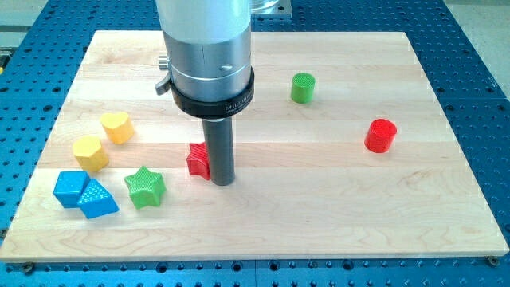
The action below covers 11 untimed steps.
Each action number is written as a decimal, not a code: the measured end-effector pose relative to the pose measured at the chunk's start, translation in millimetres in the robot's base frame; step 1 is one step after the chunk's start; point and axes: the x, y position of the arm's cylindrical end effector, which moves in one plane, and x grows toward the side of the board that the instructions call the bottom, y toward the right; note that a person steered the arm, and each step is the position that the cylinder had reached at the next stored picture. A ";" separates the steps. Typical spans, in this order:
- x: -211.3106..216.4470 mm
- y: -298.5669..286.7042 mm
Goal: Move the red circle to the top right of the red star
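Note:
The red circle (381, 135) is a short red cylinder at the view's right, standing alone on the wooden board (319, 199). The red star (198, 160) lies near the board's middle, partly hidden behind my rod. My tip (223, 182) rests on the board right beside the red star, on its right side, touching or nearly touching it. The red circle is far to the right of the tip and the star, slightly higher in the view.
A green cylinder (303, 88) stands toward the top, right of centre. At the left are a yellow heart (117, 127), a yellow hexagon (89, 153), a green star (144, 187), a blue cube (70, 188) and a blue triangle (97, 199).

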 end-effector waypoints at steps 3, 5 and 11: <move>-24.0 -38.1; 5.6 173.8; -44.1 167.7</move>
